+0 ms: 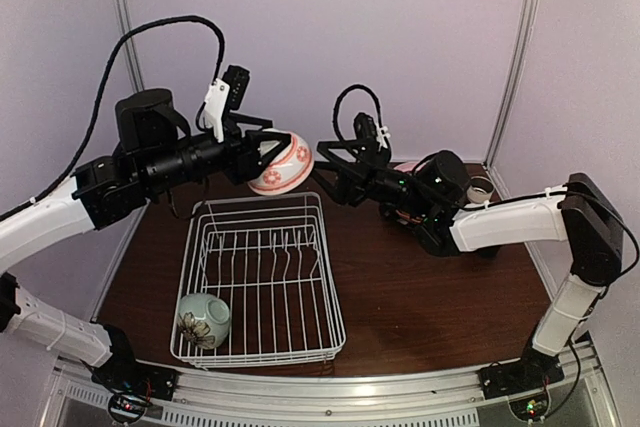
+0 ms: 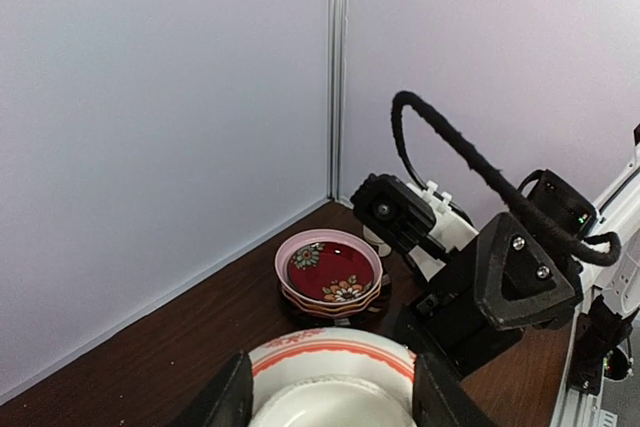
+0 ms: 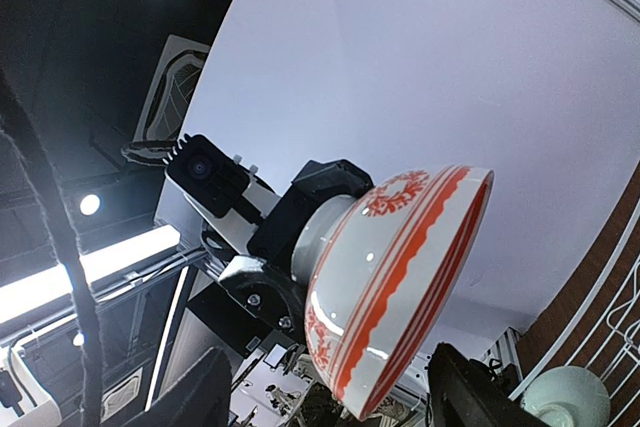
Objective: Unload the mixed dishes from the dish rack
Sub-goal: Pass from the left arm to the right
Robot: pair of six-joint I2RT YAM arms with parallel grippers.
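Our left claw (image 1: 262, 155) pinches the pink-white bowl (image 1: 283, 167) aloft; the right claw (image 1: 330, 162), spread, faces it from 3 o'clock. We judge a handover: right must straddle the rim before left releases. Nearest, a green bowl (image 1: 204, 319) sits at the dish rack's (image 1: 255, 200) 7 o'clock corner; farthest, stacked plates (image 2: 330, 272). No writing seems legible.

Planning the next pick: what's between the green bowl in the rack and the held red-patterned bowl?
Only the bare upright tines of the dish rack; no other dish. The top view shows it.
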